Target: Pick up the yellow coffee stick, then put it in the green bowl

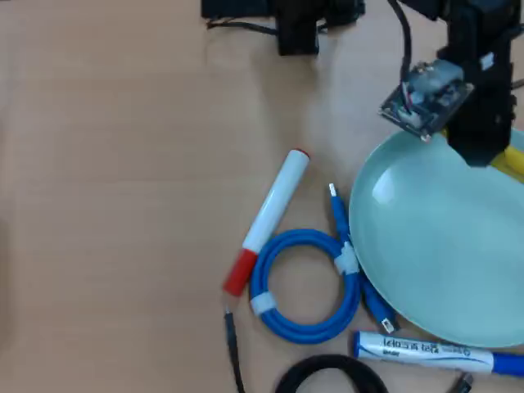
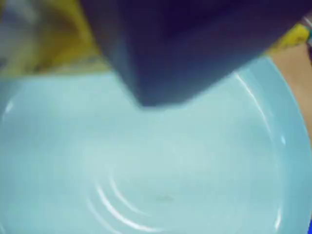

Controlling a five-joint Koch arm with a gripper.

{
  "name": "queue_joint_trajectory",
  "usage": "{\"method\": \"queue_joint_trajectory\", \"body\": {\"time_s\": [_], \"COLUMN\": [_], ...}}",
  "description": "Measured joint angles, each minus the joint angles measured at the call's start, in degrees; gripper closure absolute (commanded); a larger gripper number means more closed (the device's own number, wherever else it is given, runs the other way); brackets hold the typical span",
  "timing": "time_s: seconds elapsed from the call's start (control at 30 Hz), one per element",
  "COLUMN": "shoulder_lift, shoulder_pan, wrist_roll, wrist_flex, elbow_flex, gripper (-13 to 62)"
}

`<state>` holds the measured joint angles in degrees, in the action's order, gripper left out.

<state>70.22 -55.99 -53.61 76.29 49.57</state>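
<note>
The green bowl (image 1: 442, 246) lies at the right of the overhead view and fills the wrist view (image 2: 170, 170), pale and glossy, with nothing in it. My gripper (image 1: 479, 154) hangs over the bowl's far rim. The yellow coffee stick (image 1: 514, 160) juts out from under it toward the right edge. In the wrist view one dark jaw covers the top centre, and the blurred yellow stick (image 2: 53, 44) runs behind it and shows on both sides, close to the camera and above the rim. The gripper (image 2: 151, 97) looks shut on the stick.
In the overhead view a white marker with a red cap (image 1: 270, 217) and a blue coiled cable (image 1: 304, 282) lie left of the bowl. A blue-and-white marker (image 1: 434, 350) and a black cable (image 1: 327, 372) sit along the near edge. A black block (image 1: 295, 24) stands at the top.
</note>
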Motion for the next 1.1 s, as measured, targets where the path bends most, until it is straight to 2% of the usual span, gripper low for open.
{"method": "queue_joint_trajectory", "body": {"time_s": [0.2,0.4,1.1], "shoulder_lift": [-12.2,-22.0,-29.6], "shoulder_pan": [1.7,1.7,-0.5], "wrist_roll": [4.1,4.2,4.4], "wrist_flex": [-0.3,-0.6,-1.0], "elbow_flex": [-12.9,-17.1,-18.4], "gripper": [57.2,57.2,57.2]}}
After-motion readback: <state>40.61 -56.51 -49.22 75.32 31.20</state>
